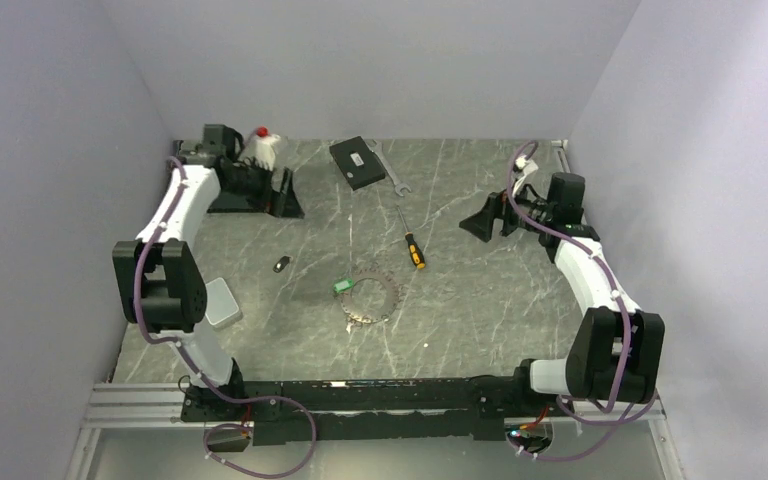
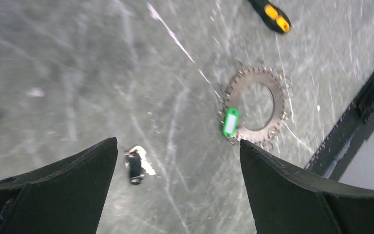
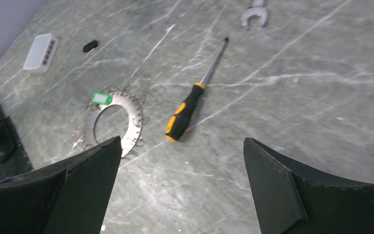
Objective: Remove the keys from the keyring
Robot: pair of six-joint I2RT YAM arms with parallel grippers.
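- where the two arms are bolted at the near edge, the grey marbled surface (image 1: 480,300) begins, and a pale grey box (image 1: 222,303) lies near the left arm's elbow.
- next out, about mid-surface, the keyring (image 1: 396,290) lies flat: a wide, thin silvery hoop, touched by neither arm.
- the keys (image 2: 288,114) fringe the hoop's outer rim like small dull teeth, all hanging from it as far as the pictures show.
- a bright green tag (image 2: 230,122) sits on the hoop's left side in the top view, lying partly across the metal band.
- to the left of the hoop and well apart from it lies a small black piece (image 2: 135,165) with a pale metal bit beside it; what it is cannot be told.
- just beyond the hoop, a screwdriver (image 3: 185,112) with a yellow-and-black handle lies with the handle toward the keyring and the shaft pointing away to the far side.
- the right fingers (image 3: 282,185) hang over the far right of the surface, spread wide with nothing between them, facing the screwdriver and the hoop.
- the left fingers (image 2: 68,185) hang over the far left, likewise spread wide and empty, with the small black piece showing in the gap below them.
- farther back lies a silver wrench (image 1: 390,172), its open end toward the screwdriver's tip.
- beside the wrench, to its left, rests a flat black box (image 1: 357,163).
- toward the far left corner, the white and red bits are part of the left arm's wrist.
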